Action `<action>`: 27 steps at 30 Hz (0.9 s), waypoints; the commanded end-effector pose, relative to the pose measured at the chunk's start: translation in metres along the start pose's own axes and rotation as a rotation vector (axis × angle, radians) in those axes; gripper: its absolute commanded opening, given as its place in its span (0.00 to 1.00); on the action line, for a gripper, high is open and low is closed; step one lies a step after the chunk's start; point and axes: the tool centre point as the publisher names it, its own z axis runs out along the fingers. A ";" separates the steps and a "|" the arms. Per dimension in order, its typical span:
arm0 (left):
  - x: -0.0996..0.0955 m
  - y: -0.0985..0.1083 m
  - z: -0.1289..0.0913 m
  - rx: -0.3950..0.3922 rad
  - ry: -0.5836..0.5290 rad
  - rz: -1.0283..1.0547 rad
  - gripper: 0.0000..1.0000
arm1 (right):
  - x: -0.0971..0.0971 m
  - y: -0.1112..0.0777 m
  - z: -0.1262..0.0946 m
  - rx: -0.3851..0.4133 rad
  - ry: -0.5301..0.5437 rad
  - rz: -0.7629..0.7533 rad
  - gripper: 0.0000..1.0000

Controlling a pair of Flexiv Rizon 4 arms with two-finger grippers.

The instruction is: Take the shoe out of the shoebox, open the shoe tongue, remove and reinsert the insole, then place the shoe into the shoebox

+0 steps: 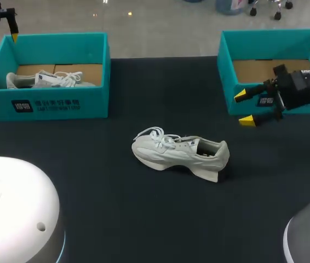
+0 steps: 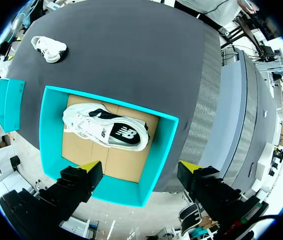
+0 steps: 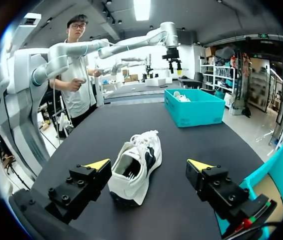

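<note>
A white shoe [image 1: 179, 153] stands on its sole in the middle of the dark table, toe to the left, its opening toward the right. In the right wrist view this shoe [image 3: 134, 167] is ahead of my right gripper [image 3: 149, 165], which is open and holds nothing. In the head view the right gripper [image 1: 244, 108] hovers in front of the empty right shoebox [image 1: 226, 82]. My left gripper [image 2: 140, 167] hangs open high above the left shoebox [image 2: 49, 135], which holds a second white shoe [image 2: 106, 130]. From the head view that box [image 1: 51, 104] is at the far left.
Both teal boxes stand along the table's far edge, with dark tabletop between them. Two white rounded arm bases [image 1: 18, 208] [image 1: 308, 235] fill the near corners. A person stands beyond the table, not touching it.
</note>
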 end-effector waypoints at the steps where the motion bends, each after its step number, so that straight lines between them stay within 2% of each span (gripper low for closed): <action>1: 0.000 -0.001 0.000 -0.002 0.002 0.000 1.00 | 0.009 -0.006 -0.011 0.027 -0.051 -0.034 1.00; 4: 0.000 -0.001 0.000 -0.002 0.002 0.000 1.00 | 0.011 -0.018 -0.020 0.054 -0.080 -0.073 1.00; 11: 0.000 -0.001 0.000 -0.002 0.002 0.000 1.00 | 0.014 -0.039 -0.034 0.028 -0.087 -0.094 1.00; 27: 0.000 -0.001 0.000 -0.002 0.002 0.000 1.00 | 0.014 -0.039 -0.034 0.028 -0.087 -0.094 1.00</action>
